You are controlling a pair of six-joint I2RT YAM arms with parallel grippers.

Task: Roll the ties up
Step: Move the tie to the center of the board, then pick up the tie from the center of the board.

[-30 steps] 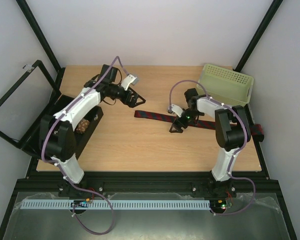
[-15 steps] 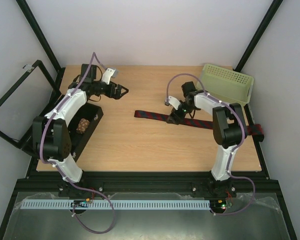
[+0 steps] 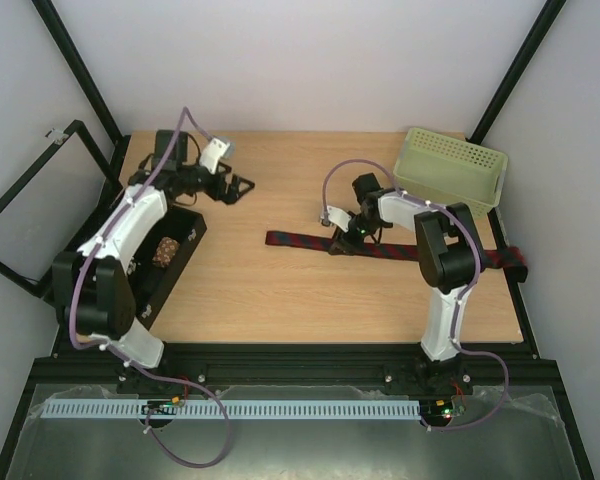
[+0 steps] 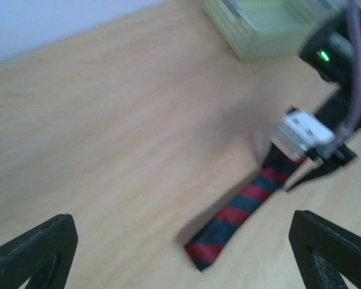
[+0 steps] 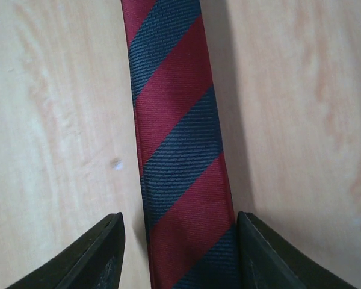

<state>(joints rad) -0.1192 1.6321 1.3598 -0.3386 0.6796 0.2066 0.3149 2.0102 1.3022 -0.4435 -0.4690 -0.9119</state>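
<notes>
Nothing lies along the near edge of the table [image 3: 280, 300]. The tie [image 3: 295, 240] lies flat and unrolled across the middle. Its free tip sits near the centre, and its other end runs to the right edge, where it seems to hang over.

The right gripper [image 3: 342, 242] is low over the tie, a little way in from the free tip. In the right wrist view its jaws are open and straddle the red and dark striped fabric [image 5: 177, 138]. The right finger [image 5: 271, 259] is just beside the cloth's edge. Nothing is clamped.

Further back on the left, the left gripper [image 3: 242, 186] hangs above bare wood well apart from the tie, jaws spread wide and empty. It is beyond the black box [image 3: 180, 250] on the left edge. A pale green basket [image 3: 450, 165] sits at the far right corner.

The roll has not started; this looks like the approach for a first grasp. Next, the right jaws probably need to close on the fabric or shift to the tip, and the left arm should come over to help turn the end.
</notes>
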